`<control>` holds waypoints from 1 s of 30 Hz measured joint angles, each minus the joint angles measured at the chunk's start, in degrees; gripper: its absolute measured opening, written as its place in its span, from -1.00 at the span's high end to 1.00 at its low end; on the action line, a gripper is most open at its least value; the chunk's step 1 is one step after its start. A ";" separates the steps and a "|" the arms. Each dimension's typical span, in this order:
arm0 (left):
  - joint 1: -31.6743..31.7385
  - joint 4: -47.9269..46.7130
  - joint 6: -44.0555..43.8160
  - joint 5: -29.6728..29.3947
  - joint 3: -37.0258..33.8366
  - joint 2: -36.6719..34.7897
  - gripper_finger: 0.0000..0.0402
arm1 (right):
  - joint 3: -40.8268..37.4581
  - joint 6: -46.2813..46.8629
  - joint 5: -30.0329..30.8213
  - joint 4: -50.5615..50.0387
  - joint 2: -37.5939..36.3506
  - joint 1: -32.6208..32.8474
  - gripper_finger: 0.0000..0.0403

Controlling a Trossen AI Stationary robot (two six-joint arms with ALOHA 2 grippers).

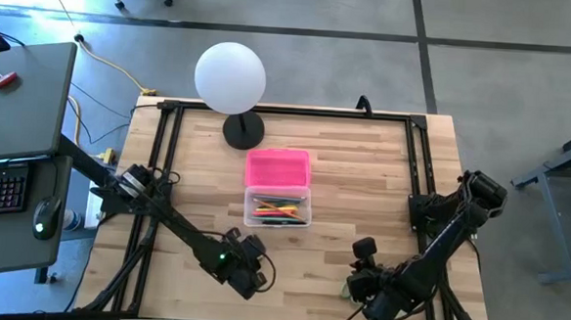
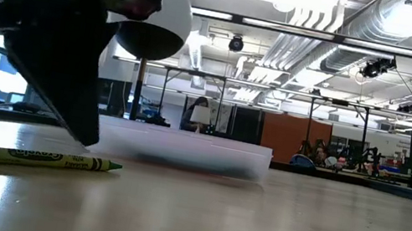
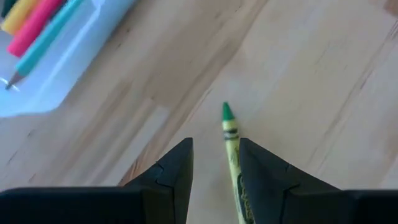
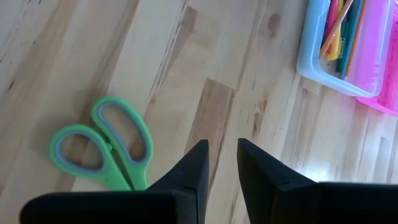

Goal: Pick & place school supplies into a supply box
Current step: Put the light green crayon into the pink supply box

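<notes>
Wooden bench (image 1: 363, 174) framed by a dark rail along its edges. Supply box (image 1: 278, 207), a clear tray, sits mid-bench with its pink lid (image 1: 278, 167) lying flat against the far side of it; pencils and pens (image 1: 275, 211) lie inside, packed lengthwise. White globe lamp (image 1: 230, 77) on a black base stands near the far edge, just behind the lid. Left tool (image 1: 244, 267) is low over the near-left part of the bench, well short of the box. In the left wrist view its fingers (image 3: 174, 171) stand parted, released, with a green crayon (image 3: 233, 162) lying flat on the wood in the gap, closer to one finger; contact with that finger cannot be settled from here. The low view shows the same crayon (image 2: 39, 159) flat on the bench, box wall behind it. Right tool (image 1: 376, 300) is down at the near-right corner, close to the front edge. Its fingers (image 4: 193, 171) stand slightly apart, grasping nothing. Green-handled scissors (image 4: 109, 146) lie flat on the wood just beside it, apart from the fingers. Bare wood between each tool and the box; widest open stretch is the right half of the bench between box and right rail.
</notes>
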 joint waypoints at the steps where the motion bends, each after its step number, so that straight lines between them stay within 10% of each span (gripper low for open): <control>1: 0.00 0.29 -0.02 -0.50 0.02 0.15 0.20 | 0.02 0.08 0.00 -0.02 0.00 -0.08 0.69; 15: -0.46 1.20 -3.84 -1.60 -0.29 3.53 0.20 | 0.02 -0.09 0.76 -0.22 0.00 -1.14 0.68; 30: -6.47 0.09 -23.37 -16.83 -0.44 11.72 0.20 | 0.02 -0.37 2.57 -0.20 0.00 -1.45 0.69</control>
